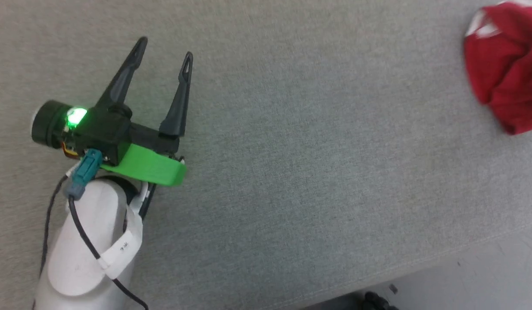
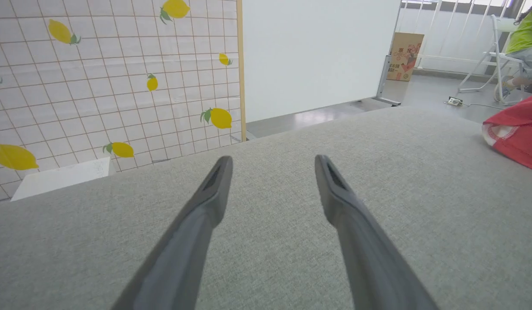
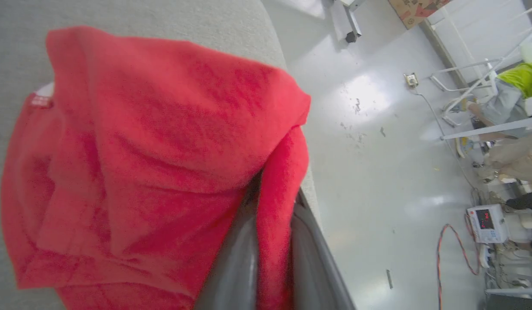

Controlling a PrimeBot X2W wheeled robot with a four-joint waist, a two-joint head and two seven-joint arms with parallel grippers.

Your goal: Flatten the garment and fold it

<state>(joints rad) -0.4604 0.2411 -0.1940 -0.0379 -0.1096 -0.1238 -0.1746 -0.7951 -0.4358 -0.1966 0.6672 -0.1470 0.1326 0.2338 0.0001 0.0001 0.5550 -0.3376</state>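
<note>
Two bits of writing show, and neither can be read: small marks on the white tag (image 1: 124, 247) wrapped round the left forearm, and red print on a cardboard box (image 2: 404, 56) at the upper right of the left wrist view. Red digits glow on a small white device (image 3: 485, 221) at the lower right of the right wrist view, too small to make out.

At the left of the head view, the left gripper (image 1: 165, 48) hovers with its fingers spread apart and nothing between them. A green light glows on its body. Broad bare grey fabric surface (image 1: 313, 150) lies between it and the garment (image 1: 507, 69), which is bunched at the upper right, well apart from it, with white trim at its top. The surface's edge runs across the lower right corner, with pale floor beyond.

The right gripper (image 3: 276, 193) pinches a fold of the garment, red cloth running between its two fingers. This heap sits close to the surface's rounded edge.

Past the far edge in the left wrist view stand a lemon-patterned tiled panel (image 2: 119, 86) and a white board (image 2: 317, 56). A person (image 2: 524, 34) in a yellow-green top sits on a white chair at the upper right.
</note>
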